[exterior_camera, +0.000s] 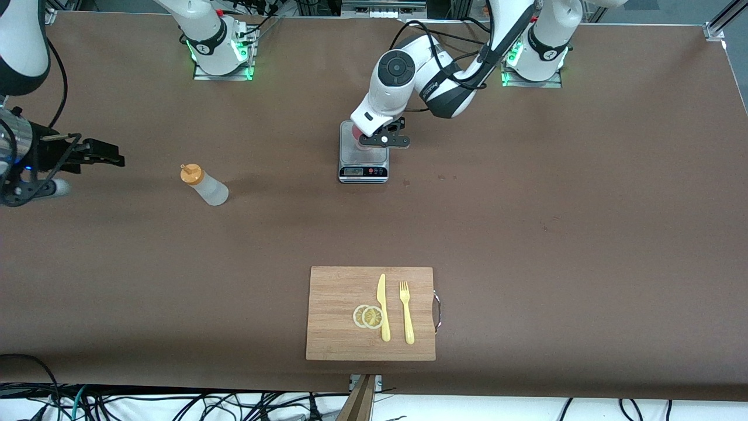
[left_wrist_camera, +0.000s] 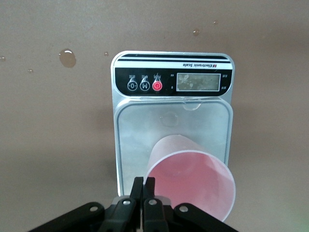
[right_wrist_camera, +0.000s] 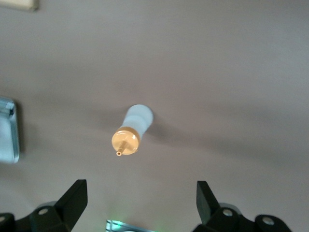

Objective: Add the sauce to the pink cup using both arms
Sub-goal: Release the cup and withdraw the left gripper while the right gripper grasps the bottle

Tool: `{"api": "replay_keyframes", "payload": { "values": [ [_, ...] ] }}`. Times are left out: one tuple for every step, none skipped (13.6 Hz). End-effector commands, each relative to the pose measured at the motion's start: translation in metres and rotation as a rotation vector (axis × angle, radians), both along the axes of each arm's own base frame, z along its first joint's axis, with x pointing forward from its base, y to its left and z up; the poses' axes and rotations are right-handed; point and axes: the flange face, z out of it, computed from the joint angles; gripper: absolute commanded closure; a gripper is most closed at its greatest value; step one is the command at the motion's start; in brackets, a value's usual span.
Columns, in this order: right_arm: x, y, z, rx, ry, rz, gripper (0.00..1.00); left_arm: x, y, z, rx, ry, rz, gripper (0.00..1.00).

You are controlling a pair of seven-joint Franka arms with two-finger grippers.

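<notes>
Nearest my front camera I see a wooden cutting board (exterior_camera: 339, 327) lying flat on the brown table (exterior_camera: 584, 263). On it rest 2 lemon slices (exterior_camera: 368, 316) that overlap, a yellow knife (exterior_camera: 383, 307) just beside them, and a yellow fork (exterior_camera: 407, 313) next to the knife, toward the left arm's end.

Farther from the camera, toward the right arm's end, the sauce bottle (exterior_camera: 204, 185) stands upright on the table, its orange cap on top. In my right wrist view the same bottle (right_wrist_camera: 132, 129) shows from above, well apart from the fingers. The right gripper (exterior_camera: 108, 156) hangs over the table toward that end, away from the bottle, with its 2 fingers (right_wrist_camera: 75, 198) spread wide and nothing between them.

Farther still, about mid-table, sits the grey scale (exterior_camera: 363, 169), its display facing the camera. The pink cup (left_wrist_camera: 193, 180) stands on the scale's platform, mostly hidden in the front view by the left arm. The left gripper (exterior_camera: 384, 140) is over the scale at the cup; in the left wrist view its fingertips (left_wrist_camera: 148, 191) are nearly closed at the cup's rim, and they pinch the wall.
</notes>
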Motion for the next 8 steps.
{"api": "replay_keyframes", "payload": {
  "values": [
    [0.001, -0.022, -0.032, 0.159, -0.009, 0.166, 0.0, 0.007, -0.001, 0.005, -0.004, -0.02, 0.015, 0.61],
    [0.005, -0.036, -0.058, 0.227, -0.001, 0.233, 0.0, 0.008, 0.0, 0.007, -0.005, -0.021, 0.023, 0.32],
    [0.006, -0.044, -0.078, 0.309, -0.012, 0.3, 0.0, 0.009, 0.001, 0.01, -0.004, -0.021, 0.026, 0.0],
    [0.002, -0.061, -0.094, 0.392, -0.041, 0.388, 0.0, 0.012, 0.0, 0.019, -0.017, -0.027, 0.033, 0.0],
    [-0.001, -0.076, -0.114, 0.453, -0.053, 0.438, 0.0, 0.014, -0.001, 0.029, -0.026, -0.034, 0.036, 0.0],
    [-0.004, -0.085, -0.131, 0.509, -0.067, 0.481, 0.0, 0.021, 0.001, 0.043, -0.026, -0.039, 0.039, 0.0],
    [-0.005, -0.088, -0.152, 0.575, -0.09, 0.54, 0.0, 0.026, 0.002, 0.057, -0.013, -0.027, 0.033, 0.0],
    [-0.004, -0.097, -0.177, 0.659, -0.134, 0.579, 0.0, 0.039, 0.004, 0.077, -0.007, -0.019, 0.039, 0.0]
  ]
}}
